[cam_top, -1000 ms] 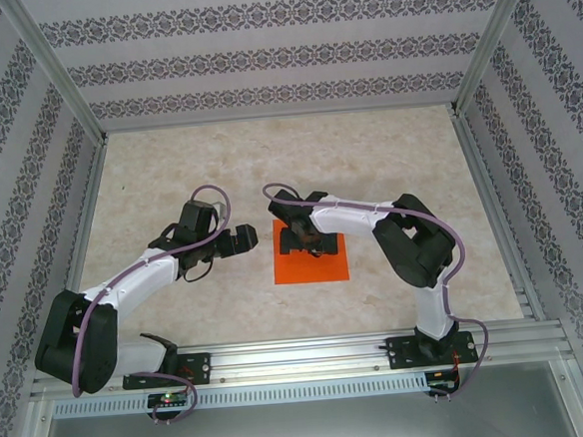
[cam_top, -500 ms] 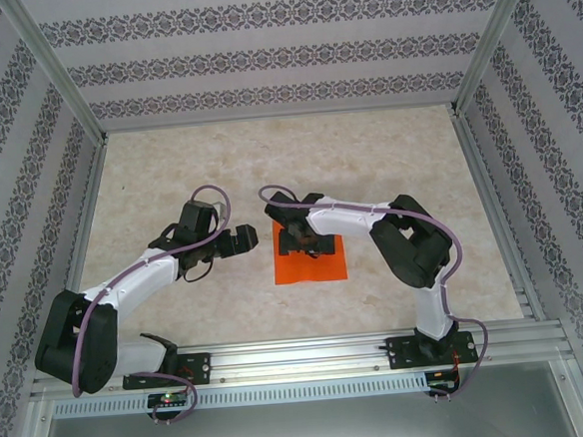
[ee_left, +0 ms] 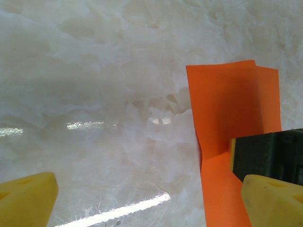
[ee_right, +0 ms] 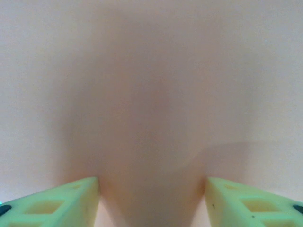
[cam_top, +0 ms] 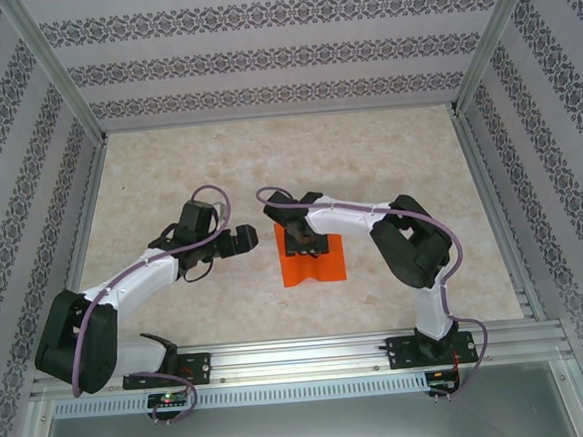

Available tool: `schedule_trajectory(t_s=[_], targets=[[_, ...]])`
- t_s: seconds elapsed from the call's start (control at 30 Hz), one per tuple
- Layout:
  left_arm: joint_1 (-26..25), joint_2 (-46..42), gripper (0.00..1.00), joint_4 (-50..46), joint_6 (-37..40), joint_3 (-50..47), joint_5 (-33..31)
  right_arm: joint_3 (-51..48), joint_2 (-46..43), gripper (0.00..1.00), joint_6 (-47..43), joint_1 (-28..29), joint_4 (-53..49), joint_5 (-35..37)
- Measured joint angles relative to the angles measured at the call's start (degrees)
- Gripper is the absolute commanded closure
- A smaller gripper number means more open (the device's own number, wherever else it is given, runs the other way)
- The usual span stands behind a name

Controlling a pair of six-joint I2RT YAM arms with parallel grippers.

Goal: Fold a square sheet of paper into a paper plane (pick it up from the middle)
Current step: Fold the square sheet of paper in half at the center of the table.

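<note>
The square sheet of paper (cam_top: 313, 264) is bright orange and lies on the marble table between the arms. My right gripper (cam_top: 303, 244) points down onto its middle. In the right wrist view the sheet (ee_right: 151, 94) humps up between the two pale fingers (ee_right: 61, 201), and the right gripper (ee_right: 151, 194) stands part open around that hump. My left gripper (cam_top: 245, 240) hangs wide open just left of the sheet. In the left wrist view the sheet (ee_left: 227, 104) shows a raised crease beside a dark right finger (ee_left: 270, 153). The left gripper (ee_left: 149, 201) holds nothing. The paper plane is out of view.
Patterned walls and metal rails (cam_top: 82, 223) enclose the table on three sides. The arm bases sit on the near rail (cam_top: 301, 356). Bare marble (cam_top: 297, 158) stretches behind the sheet and off to both sides.
The right gripper's jaws have come partway together on the sheet. The paper has buckled upward between them and looks narrower from above. The left arm has not moved.
</note>
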Motion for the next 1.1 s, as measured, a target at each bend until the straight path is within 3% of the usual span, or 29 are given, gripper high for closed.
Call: schedule_trajectory(t_s=[0.3,0.5,0.67,0.8,1.0,1.1], targets=[[0.0,0.0,0.0,0.0,0.0,0.0,0.2,-0.3,-7.9,0.61,-0.9,-0.2,0.1,-0.8],[0.0,0.0,0.0,0.0,0.0,0.0,0.6,-9.6,-19.0,0.63,2.7,-2.8,12.2,-7.8],[0.0,0.0,0.0,0.0,0.0,0.0,0.8,-21.3,-27.3,0.61,9.3,-7.4,27.8,-14.3],[0.0,0.5,0.0,0.0,-0.1,0.0,1.3,-28.7,-27.8,0.58,13.6,-10.4,36.7,-17.2],[0.0,2.2,0.0,0.0,0.2,0.4,4.2,-35.4,-26.5,0.43,15.4,-11.3,40.2,-18.6],[-0.1,3.3,0.0,0.0,0.6,1.4,5.8,-35.6,-26.6,0.41,14.4,-11.4,38.7,-17.7]])
